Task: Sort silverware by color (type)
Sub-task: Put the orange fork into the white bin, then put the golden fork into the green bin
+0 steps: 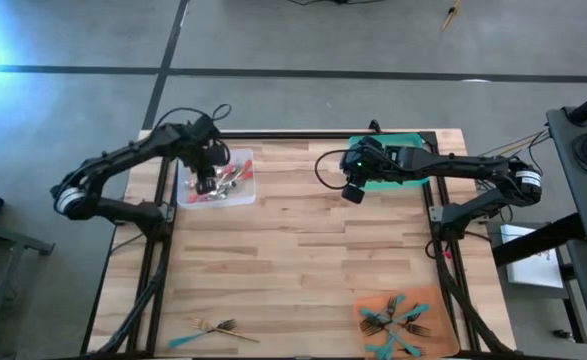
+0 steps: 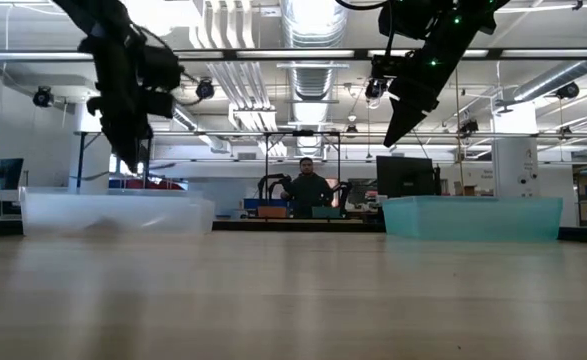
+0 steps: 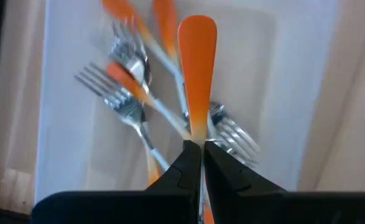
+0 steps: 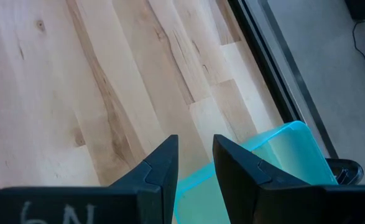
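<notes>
From above, the left gripper (image 1: 206, 182) is hanging over the clear tray (image 1: 241, 193) at the far left of the pale, striped butcher-block table (image 1: 293, 270). Red-handled silverware (image 1: 228, 180) is lying jumbled in that tray. The right gripper (image 1: 352, 190) is hovering beside the green tray (image 1: 408, 145) at the far right. Near the front edge, an orange tray (image 1: 443, 300) is holding teal-handled forks (image 1: 393, 322) in a crossed pile, and two loose pieces (image 1: 213, 330) are lying on the bare wood at front left, one teal-handled, one gold-toned.

At table height, the clear tray (image 2: 113, 212) is showing as a low frosted box and the green tray (image 2: 473, 216) as a translucent teal one. Both dark grippers are hanging above them, the left gripper (image 2: 133, 158) over the clear box, the right gripper (image 2: 391, 135) well above the wood. A person (image 2: 307, 188) is standing in the room behind.

Through the left wrist camera, the left gripper (image 3: 202, 149) is pinching its fingers together on the glossy, rounded orange-red handle (image 3: 196, 62) of one piece, held above the tray. Below it, shiny metal forks (image 3: 117, 99) with matching handles are lying crossed on the tray's smooth floor.

Through the right wrist camera, the right gripper (image 4: 193, 158) is holding its wedge-shaped fingers (image 4: 160, 165) apart with nothing between them, over wood grain and a corner of the green tray (image 4: 294, 149).
</notes>
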